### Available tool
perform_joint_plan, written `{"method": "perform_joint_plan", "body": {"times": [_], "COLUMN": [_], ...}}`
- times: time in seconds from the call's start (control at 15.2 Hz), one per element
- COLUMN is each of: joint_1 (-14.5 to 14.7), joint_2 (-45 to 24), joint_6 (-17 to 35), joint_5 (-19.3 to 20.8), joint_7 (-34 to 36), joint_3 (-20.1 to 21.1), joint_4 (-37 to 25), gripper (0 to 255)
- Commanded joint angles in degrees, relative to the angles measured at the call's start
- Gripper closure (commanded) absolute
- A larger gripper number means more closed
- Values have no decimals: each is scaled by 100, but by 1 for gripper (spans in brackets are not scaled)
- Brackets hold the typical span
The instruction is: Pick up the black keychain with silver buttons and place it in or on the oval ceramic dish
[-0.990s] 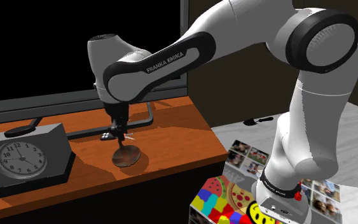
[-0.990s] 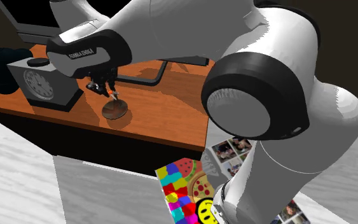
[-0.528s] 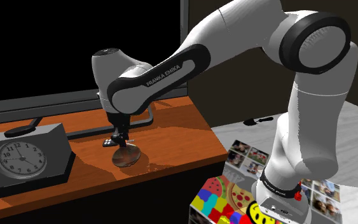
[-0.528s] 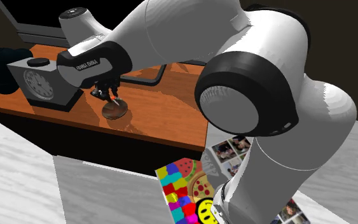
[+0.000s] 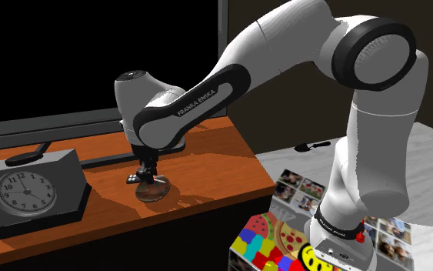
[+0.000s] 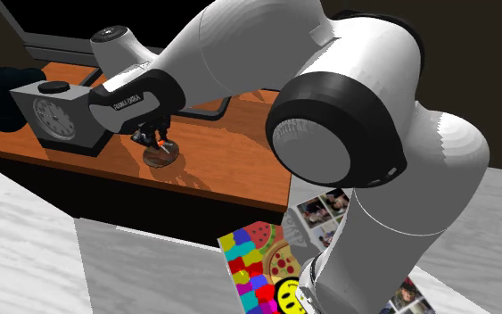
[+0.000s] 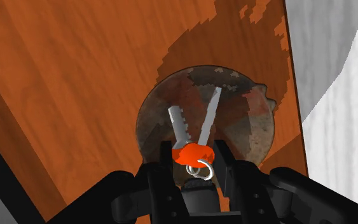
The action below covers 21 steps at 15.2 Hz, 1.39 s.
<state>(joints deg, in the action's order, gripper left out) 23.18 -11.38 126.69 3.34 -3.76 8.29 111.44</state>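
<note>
Nearest the shoulder camera, the stand [image 5: 284, 242] sits at the lower right, its top covered in bright patches and small photos, on a pale grey floor [image 5: 430, 162]. From it the white arm [image 5: 376, 146] rises, bends over and reaches down toward the shoulder view's left, onto an orange-brown wooden table [image 5: 214, 162].

At the arm's end the black gripper [image 7: 195, 175] points down at the table. Its fingers [image 7: 161, 178] are drawn in close and clasp the keychain [image 7: 193, 153] between them. What shows of the keychain in the wrist view is an orange-red piece with a small silver ring at the fingertips and two grey keys that splay out from it. A dark part sits deeper between the fingers.

Just below lies the dish [image 7: 244, 130], a mottled brown, nearly round shape flat on the wood near the table's edge. The keys reach out over its middle, and the arm's shadow falls across part of it. Whether the key tips touch the dish cannot be told; in the shoulder view the gripper hangs very close above it.

Farther along the table, toward the shoulder view's left, stands a dark grey block clock [image 5: 26, 192] with a round grey face, well apart from the dish. Behind both, at the back of the table, stands a dark screen with a grey frame [image 5: 53, 127].
</note>
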Motion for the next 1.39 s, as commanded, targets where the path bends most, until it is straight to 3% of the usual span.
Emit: {"method": "perform_joint_plan", "body": {"times": [0.0, 0.2, 0.26, 0.59, 0.86, 1.32], "joint_1": [0, 0, 0, 0, -9, -8], "joint_2": [0, 0, 0, 0, 326, 326], "joint_6": [7, 6, 6, 6, -638, -638], "joint_5": [0, 0, 0, 0, -73, -73], "joint_7": [0, 0, 0, 0, -49, -49], "joint_3": [0, 0, 0, 0, 17, 17], "joint_4": [6, 5, 5, 5, -317, -317], "gripper": [255, 255, 0, 0, 0, 0]}}
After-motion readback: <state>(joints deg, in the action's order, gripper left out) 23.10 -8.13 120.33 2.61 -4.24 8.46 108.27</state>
